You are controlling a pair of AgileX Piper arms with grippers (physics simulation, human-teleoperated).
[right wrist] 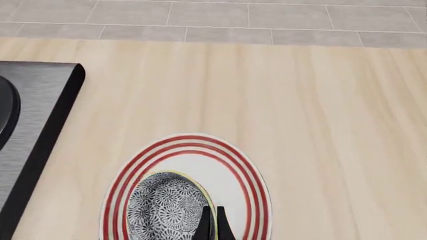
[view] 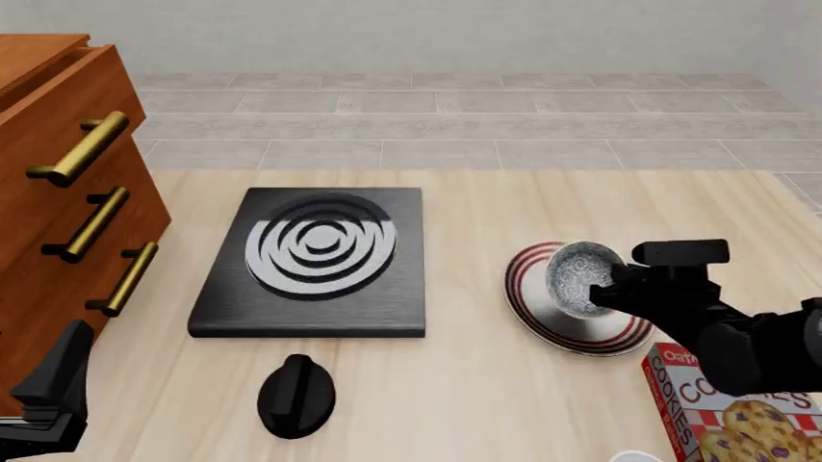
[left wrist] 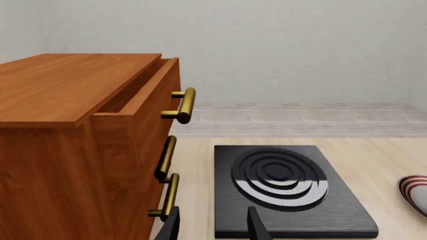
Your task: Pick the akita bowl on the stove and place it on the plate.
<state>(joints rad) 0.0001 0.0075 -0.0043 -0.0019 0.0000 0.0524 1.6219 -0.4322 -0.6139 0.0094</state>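
Pale wooden tabletop (view: 514,404) runs back to a grey tiled floor and a plain light wall; on it, toward the right of the front view, the akita bowl (view: 580,277) is held tilted over the plate (view: 533,308), its speckled inside facing left and its lower edge at or just above the plate's white middle, though whether it touches cannot be told; the right gripper (view: 614,289) is clamped on the bowl's rim, and in the right wrist view its two dark fingers (right wrist: 206,227) pinch that rim with barely a gap; the red-ringed plate lies flat, near the stove's right edge but apart from it; the stove (view: 308,318) sits left of centre, its ringed burner bare; a separate black knob (view: 296,395) lies just in front of the stove; a cookie box (view: 719,414) rests at the near right, beside the right arm; a wooden drawer cabinet (view: 52,192) with brass handles stands at the left, its top drawer slightly pulled out; the left gripper (left wrist: 213,227) hangs low beside the cabinet, its fingers spread apart and holding nothing.
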